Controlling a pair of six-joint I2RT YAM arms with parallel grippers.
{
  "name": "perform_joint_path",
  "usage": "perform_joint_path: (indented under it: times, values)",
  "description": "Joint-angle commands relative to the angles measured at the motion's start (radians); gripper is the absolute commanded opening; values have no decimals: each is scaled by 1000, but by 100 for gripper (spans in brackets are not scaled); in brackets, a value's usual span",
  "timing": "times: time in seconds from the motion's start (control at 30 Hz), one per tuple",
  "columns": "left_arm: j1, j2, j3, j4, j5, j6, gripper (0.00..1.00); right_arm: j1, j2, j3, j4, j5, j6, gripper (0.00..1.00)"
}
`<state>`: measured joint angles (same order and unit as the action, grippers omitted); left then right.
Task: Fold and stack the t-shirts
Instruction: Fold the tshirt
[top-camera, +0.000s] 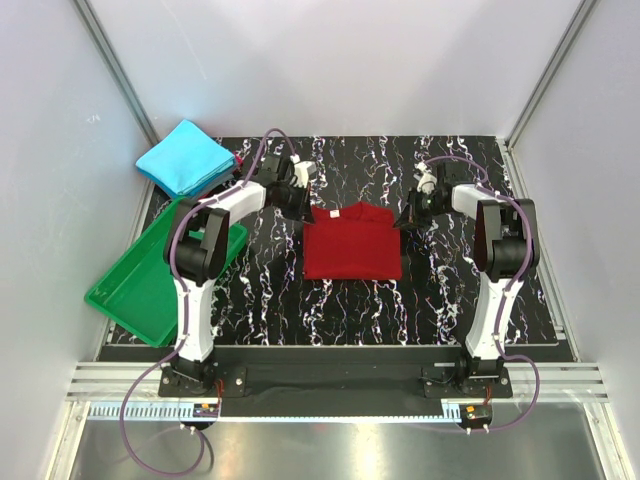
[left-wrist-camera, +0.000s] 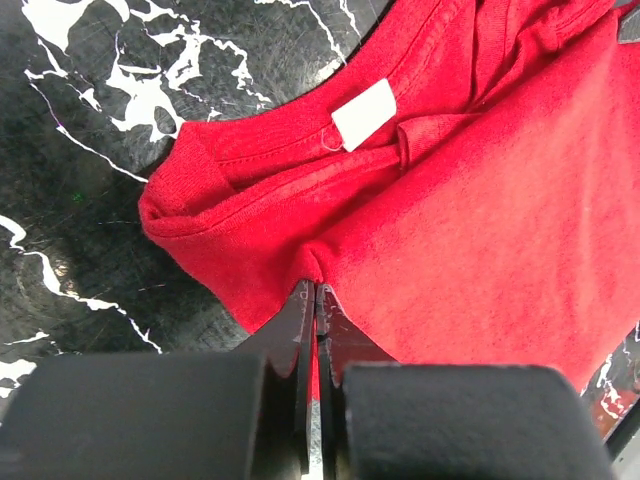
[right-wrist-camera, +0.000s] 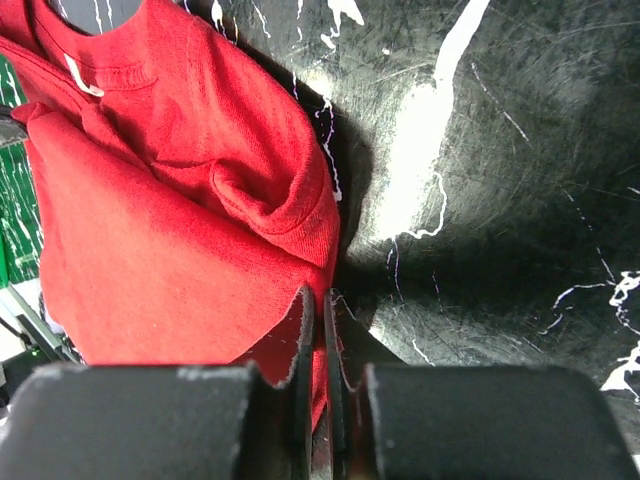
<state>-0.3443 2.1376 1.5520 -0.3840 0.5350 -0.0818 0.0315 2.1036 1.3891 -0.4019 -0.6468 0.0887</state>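
Both far corners of the red shirt, laid on the table with collar pointed away, were pinched in the closed left gripper and right gripper; the blue shirt was folded beyond the tray.

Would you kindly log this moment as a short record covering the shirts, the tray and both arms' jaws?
red shirt: part-folded, mid-table
blue shirt: folded, far left corner
tray: green, left edge, nearer than blue shirt
left jaws: shut on red shirt's far left corner
right jaws: shut on red shirt's far right corner
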Motion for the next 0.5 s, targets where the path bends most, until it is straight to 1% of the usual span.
perform_joint_path:
  times: [0.0, 0.07, 0.1, 0.2, 0.37, 0.47]
  values:
    - [-1, -25, 25, 33, 26, -36, 0, -4, -76, 22, 2, 18, 25, 8]
    - [-4, -53, 1, 57, 17, -58, 0, -1, -93, 16, 18, 19, 54, 19]
    - [-4, -62, -6, 66, 11, -65, 0, -2, -99, 10, 29, 13, 66, 19]
    - [-5, -96, -35, 97, -1, -91, 0, -2, -129, -27, 86, -7, 91, 1]
    - [-9, -175, -89, 129, -46, -133, 0, 4, -191, -78, 159, -27, 106, 0]
    - [-13, -244, -128, 155, -101, -171, 0, 13, -227, -87, 187, -30, 114, 0]
